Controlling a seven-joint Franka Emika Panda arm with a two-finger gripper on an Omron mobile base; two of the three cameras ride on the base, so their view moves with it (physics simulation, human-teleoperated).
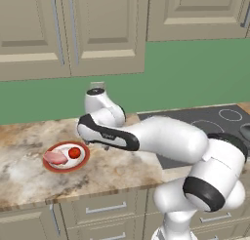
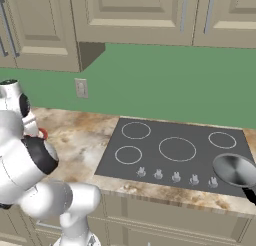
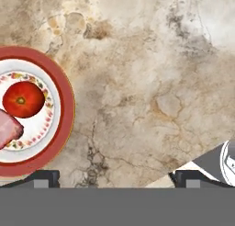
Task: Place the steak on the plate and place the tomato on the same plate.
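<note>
Now both steak (image 3: 7, 131) and tomato (image 3: 23, 99) sit on the plate (image 3: 65, 105), tool (image 3: 114, 178) spread wide and empty above the bench (image 3: 147, 82); best retreat straight up, clear of the rim.

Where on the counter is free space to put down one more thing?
The marble counter is bare between the plate and the cooktop. The plate is crowded: the tomato and the steak cover its centre. A pan sits at the cooktop's right edge.
</note>
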